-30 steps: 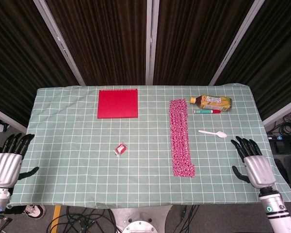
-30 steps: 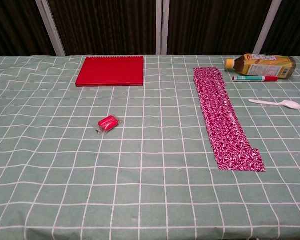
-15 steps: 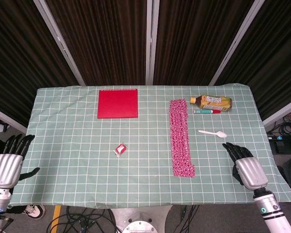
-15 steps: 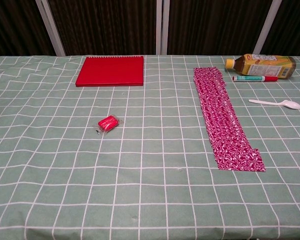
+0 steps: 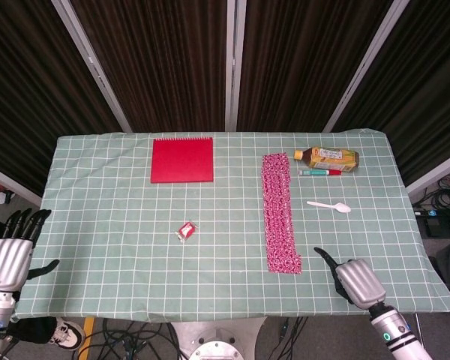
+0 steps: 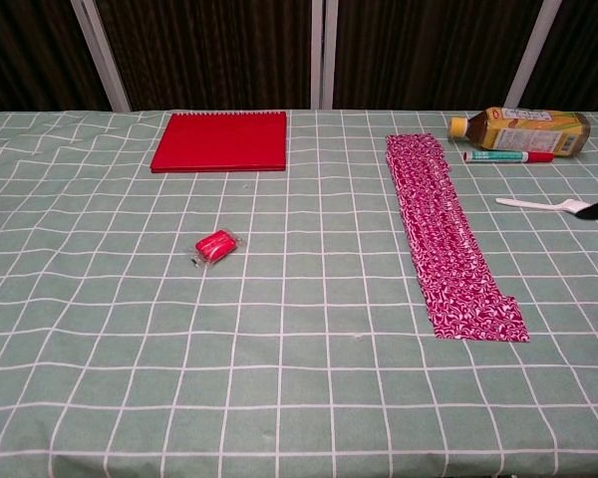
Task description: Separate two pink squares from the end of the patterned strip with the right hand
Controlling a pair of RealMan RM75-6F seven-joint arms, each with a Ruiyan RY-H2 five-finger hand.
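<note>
Right hand beside the strip's near end, holding nothing.

The right hand [image 5: 354, 279] hovers over the worktop's [image 5: 97, 247] front edge, back up, one dark finger pointing toward the patterned strip [image 5: 279, 212]; whether its other fingers are spread or curled cannot be told. The strip lies flat, running front to back, its wider near end just left of the hand, apart from it. A white spoon [image 5: 330, 205], marker pen and bottle [image 5: 327, 157] lie beyond. The left hand [image 5: 13, 251] waits off the left edge, fingers apart, empty.

patterned strip [image 5: 279, 212]: one
red notebook [image 5: 182, 160]: one
bottle [image 5: 328, 157]: one
marker pen [image 5: 320, 172]: one
white spoon [image 5: 330, 206]: one
red wrapped candy [image 5: 186, 231]: one
</note>
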